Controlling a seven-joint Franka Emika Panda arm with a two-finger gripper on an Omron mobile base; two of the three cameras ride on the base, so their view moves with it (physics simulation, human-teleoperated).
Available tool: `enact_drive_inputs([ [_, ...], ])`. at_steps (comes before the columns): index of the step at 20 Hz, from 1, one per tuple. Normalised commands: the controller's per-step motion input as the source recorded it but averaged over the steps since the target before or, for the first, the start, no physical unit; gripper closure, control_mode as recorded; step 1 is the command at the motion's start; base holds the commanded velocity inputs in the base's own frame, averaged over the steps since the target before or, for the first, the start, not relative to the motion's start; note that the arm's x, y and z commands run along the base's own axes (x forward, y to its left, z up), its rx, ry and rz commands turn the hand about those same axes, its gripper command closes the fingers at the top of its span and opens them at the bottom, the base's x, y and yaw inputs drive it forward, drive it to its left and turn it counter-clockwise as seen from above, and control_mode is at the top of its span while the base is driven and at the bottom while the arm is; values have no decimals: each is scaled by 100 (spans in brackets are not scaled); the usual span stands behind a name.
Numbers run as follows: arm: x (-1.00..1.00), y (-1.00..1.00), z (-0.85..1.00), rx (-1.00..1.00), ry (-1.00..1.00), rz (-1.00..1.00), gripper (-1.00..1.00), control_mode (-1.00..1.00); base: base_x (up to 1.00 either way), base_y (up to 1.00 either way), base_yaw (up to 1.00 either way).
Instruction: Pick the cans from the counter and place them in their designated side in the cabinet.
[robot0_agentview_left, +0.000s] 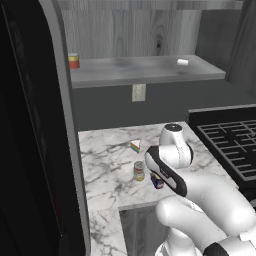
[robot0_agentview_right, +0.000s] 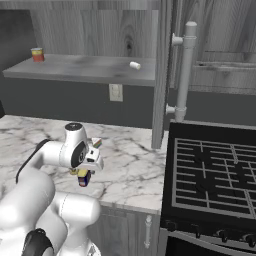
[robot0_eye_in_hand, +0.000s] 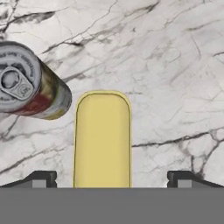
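1. Gripper (robot0_eye_in_hand: 112, 179) spread wide, pinching nothing, poised straight above the boxy blue can (robot0_eye_in_hand: 103, 140); yellow top centred between the two dark fingertips (robot0_eye_in_hand: 41, 178) in the hand view.
2. Boxy blue can standing on the counter (robot0_agentview_left: 107, 165) near its front edge, just right of the round can (robot0_agentview_left: 139, 171); the two close together, contact impossible to judge from the base views.
3. Likely trouble on descent: left fingertip coming down close to the round can, seen leaning off to the left in the hand view. A small drift leftward could clip its silvery top and tip or roll it.
4. Closing across the wrong pair of faces could twist the boxy can instead of clamping it. Flat sides would probably give a firm hold if met squarely, and a skewed, slipping one if met on a corner.
5. Stopping too high could pinch only the yellow top, leaving the can free to swing or drop on the lift.
6. Front edge of the counter close by: a nudged can could slide or roll off toward the near side.
7. Rainbow-striped wedge (robot0_agentview_left: 135, 145) lying farther back on the counter, probably clear of the descent but in the way of a low sweep toward the cabinet (robot0_agentview_left: 145, 70).
8. Cabinet shelf already holding a short red-and-yellow can (robot0_agentview_left: 73, 61) at far left and a small white object (robot0_agentview_left: 182, 62) at right; a careless placement could bump either, or land on the wrong side.
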Motion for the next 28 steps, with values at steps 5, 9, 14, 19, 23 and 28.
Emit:
enact_drive_inputs([
  [5,0,0,-20,0,0,0,-100,-100,0,0,0],
  [9,0,0,-20,0,0,0,-100,-100,0,0,0],
  [14,0,0,-22,0,0,0,-100,-100,0,0,0],
  [19,0,0,-23,0,0,0,-100,-100,0,0,0],
  [23,0,0,-22,0,0,0,-100,-100,0,0,0],
  [28,-2,0,-20,0,0,0,100,-100,0,0,0],
])
